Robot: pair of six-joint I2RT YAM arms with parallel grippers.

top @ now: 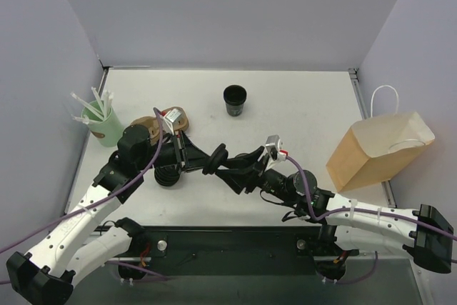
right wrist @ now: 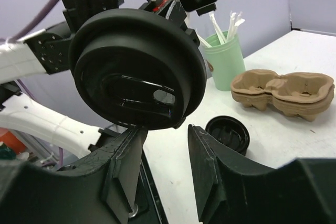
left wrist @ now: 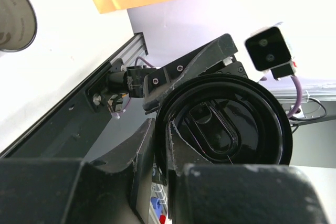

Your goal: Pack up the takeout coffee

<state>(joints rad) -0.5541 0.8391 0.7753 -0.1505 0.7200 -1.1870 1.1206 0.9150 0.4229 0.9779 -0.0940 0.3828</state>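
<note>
White desk (top: 300,98) boxed by pale lilac walls (top: 235,12); left hand (left wrist: 161,145) grips a black lid (right wrist: 137,69) by the rim, right hand (right wrist: 165,135) open alongside.

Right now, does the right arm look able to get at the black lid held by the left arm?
Probably yes: the lid sits just past the open right end effector, with nothing between.
</note>
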